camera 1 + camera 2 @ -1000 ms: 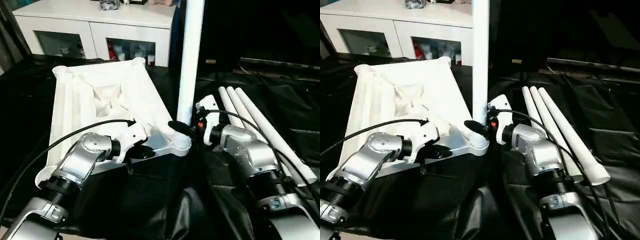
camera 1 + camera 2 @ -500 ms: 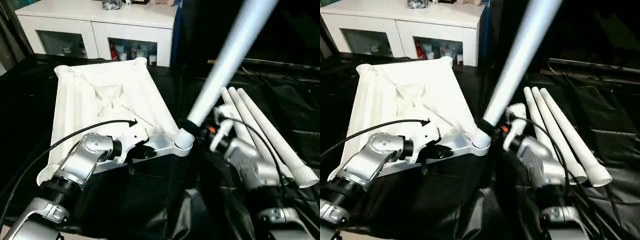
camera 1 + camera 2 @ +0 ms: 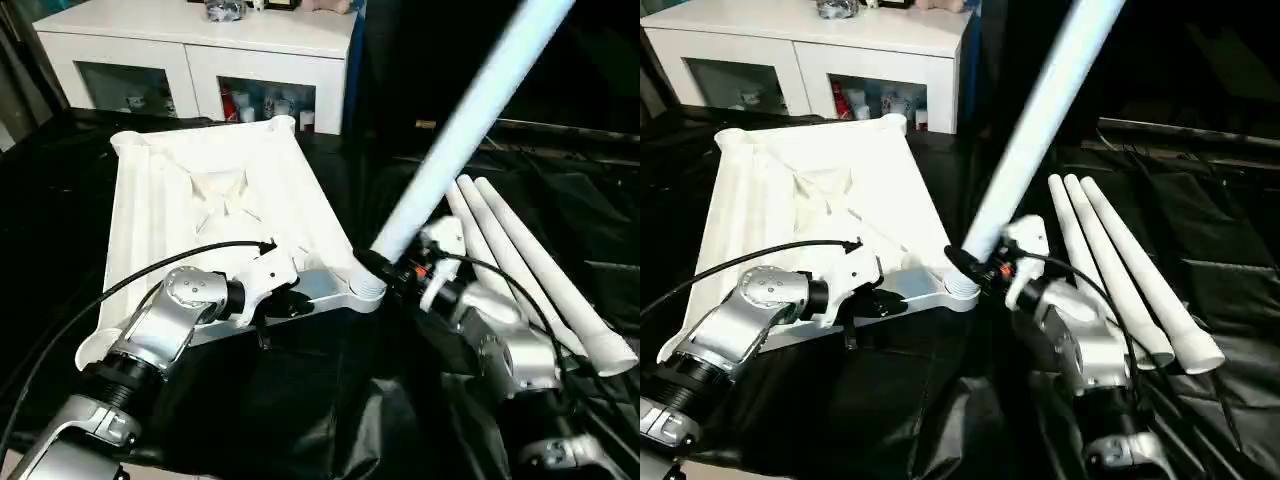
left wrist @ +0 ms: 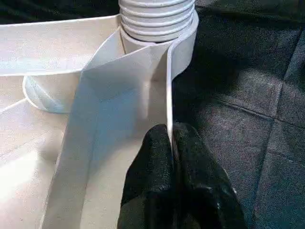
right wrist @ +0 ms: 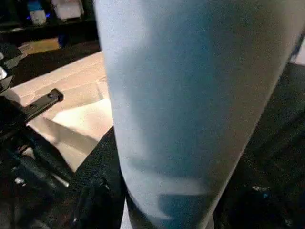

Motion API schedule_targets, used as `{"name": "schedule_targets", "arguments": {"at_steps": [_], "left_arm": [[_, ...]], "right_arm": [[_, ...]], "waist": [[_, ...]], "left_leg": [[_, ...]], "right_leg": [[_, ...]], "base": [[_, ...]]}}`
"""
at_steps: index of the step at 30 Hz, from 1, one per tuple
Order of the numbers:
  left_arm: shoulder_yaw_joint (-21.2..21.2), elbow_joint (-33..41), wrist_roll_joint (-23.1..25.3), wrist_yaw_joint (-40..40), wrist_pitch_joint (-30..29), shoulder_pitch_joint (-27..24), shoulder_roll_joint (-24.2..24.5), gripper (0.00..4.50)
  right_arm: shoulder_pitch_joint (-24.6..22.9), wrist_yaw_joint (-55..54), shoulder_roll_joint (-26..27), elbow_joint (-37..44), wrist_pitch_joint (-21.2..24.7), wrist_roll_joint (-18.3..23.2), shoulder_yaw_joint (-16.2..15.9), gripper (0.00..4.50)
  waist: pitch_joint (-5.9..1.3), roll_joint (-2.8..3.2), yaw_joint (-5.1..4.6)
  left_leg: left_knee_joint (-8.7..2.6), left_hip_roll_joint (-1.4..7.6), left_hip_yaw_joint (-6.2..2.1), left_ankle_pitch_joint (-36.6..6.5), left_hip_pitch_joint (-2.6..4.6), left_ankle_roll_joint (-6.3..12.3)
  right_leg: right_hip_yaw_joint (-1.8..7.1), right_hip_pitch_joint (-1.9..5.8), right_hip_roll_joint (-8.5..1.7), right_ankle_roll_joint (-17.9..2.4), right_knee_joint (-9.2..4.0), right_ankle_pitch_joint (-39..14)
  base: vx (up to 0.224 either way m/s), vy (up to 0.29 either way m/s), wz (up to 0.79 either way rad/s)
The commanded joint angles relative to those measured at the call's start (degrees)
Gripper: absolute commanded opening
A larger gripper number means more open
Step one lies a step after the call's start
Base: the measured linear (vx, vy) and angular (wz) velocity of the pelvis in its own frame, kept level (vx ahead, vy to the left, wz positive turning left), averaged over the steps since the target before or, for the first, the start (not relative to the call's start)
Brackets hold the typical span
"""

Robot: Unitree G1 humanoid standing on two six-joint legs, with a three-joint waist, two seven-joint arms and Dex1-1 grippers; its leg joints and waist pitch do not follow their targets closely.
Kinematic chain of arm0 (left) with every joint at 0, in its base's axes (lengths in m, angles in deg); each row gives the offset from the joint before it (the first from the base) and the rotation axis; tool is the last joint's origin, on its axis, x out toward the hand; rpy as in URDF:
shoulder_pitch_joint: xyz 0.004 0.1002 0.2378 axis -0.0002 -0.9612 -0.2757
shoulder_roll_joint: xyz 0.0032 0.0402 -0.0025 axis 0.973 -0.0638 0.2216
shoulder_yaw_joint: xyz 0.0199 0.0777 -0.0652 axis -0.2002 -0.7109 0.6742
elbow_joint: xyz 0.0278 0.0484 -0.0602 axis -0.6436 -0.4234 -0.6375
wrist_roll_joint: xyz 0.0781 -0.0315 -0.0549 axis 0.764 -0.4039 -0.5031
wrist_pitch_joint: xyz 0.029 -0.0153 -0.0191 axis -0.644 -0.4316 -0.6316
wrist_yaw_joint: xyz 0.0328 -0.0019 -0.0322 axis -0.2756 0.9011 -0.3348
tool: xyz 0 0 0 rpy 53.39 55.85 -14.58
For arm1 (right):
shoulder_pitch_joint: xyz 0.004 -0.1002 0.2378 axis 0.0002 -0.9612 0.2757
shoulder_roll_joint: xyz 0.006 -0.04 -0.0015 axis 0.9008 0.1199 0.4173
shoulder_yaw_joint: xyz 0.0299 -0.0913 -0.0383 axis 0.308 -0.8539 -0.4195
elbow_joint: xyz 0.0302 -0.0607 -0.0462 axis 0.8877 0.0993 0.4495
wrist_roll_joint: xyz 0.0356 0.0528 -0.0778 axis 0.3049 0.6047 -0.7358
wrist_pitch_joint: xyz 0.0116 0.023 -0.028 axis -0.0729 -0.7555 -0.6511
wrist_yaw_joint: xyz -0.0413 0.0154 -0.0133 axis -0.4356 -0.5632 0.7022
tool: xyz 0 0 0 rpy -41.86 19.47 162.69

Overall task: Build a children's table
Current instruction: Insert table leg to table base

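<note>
The children's table's white tabletop [image 3: 200, 190] lies underside up on black cloth. My left gripper [image 3: 290, 300] is shut on the thin rim [image 4: 167, 109] of the tabletop, just beside the near right corner socket [image 3: 365, 290]. A white leg [image 3: 450, 140] stands with its threaded foot [image 4: 157, 19] in that socket and leans up and to the right. My right gripper [image 3: 385, 270] is shut on the leg just above the socket; one black finger [image 5: 95, 181] shows beside the leg [image 5: 190, 95]. Three more legs [image 3: 530, 270] lie side by side on the cloth to the right.
A white cabinet [image 3: 200, 50] with glass doors stands behind the tabletop. Black cloth [image 3: 300, 420] covers the floor all around. A black cable [image 3: 150, 270] loops over my left forearm, another over my right.
The leg stood upright in the corner socket a second ago and now leans to the right. My right arm swung with it; the left gripper kept its hold on the rim.
</note>
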Motion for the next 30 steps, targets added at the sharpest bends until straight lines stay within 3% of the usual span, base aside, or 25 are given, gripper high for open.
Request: {"name": "schedule_targets", "arguments": {"at_steps": [1,3,14,23,28,30], "left_arm": [[0.64,0.17,1.34,-1.17,0.76,1.54,1.06,0.00],[0.67,0.25,1.39,-0.96,0.89,1.45,1.10,0.00],[0.68,1.42,-0.87,3.41,4.54,0.84,1.34,0.00],[0.74,3.62,-3.47,8.42,2.90,0.22,2.18,0.00],[1.27,1.56,-1.31,4.75,2.75,1.33,1.49,0.00],[1.51,0.73,-0.36,2.67,1.84,1.82,1.17,0.00]], "right_arm": [[-0.49,2.32,-1.06,-1.62,4.74,-2.40,-3.19,1.90],[0.25,3.54,-1.83,-2.37,6.38,-3.46,-4.67,1.90],[2.36,10.55,-3.69,-8.61,4.40,-3.90,-6.62,1.90],[2.35,14.70,-4.33,-13.06,1.46,-4.43,-7.06,1.90],[4.00,8.76,-2.60,-16.84,0.29,-6.45,-5.83,1.90],[4.96,4.55,-1.66,-18.94,-0.74,-7.40,-4.94,1.90]], "waist": [[-3.67,0.38,-0.05],[-3.68,0.40,-0.09],[-3.72,0.09,0.02],[-4.02,0.67,0.00],[-3.80,0.59,-0.13],[-3.13,0.55,-0.51]], "left_leg": [[-4.93,3.52,-1.59,-13.24,0.75,-0.18],[-4.91,3.54,-1.51,-12.66,0.77,-0.10],[-4.79,3.67,-1.49,-12.88,0.87,0.14],[-4.83,3.79,-1.48,-12.18,0.84,0.25],[-4.96,3.78,-1.46,-13.56,1.03,-0.13],[-5.22,3.60,-1.62,-17.85,1.55,-1.12]], "right_leg": [[3.41,2.33,-6.33,-9.93,-5.49,-19.16],[3.37,2.23,-6.17,-10.04,-5.42,-18.10],[3.43,2.32,-6.54,-10.35,-5.56,-18.70],[3.23,2.61,-6.37,-12.91,-4.79,-11.78],[3.26,2.43,-6.38,-12.73,-5.13,-14.41],[3.18,1.96,-6.50,-11.35,-6.04,-22.78]], "base": [[0.000,0.000,0.00],[0.000,0.000,0.00],[0.000,0.000,0.00],[0.000,0.000,0.00],[0.000,0.000,0.00],[0.000,0.000,0.00]]}}
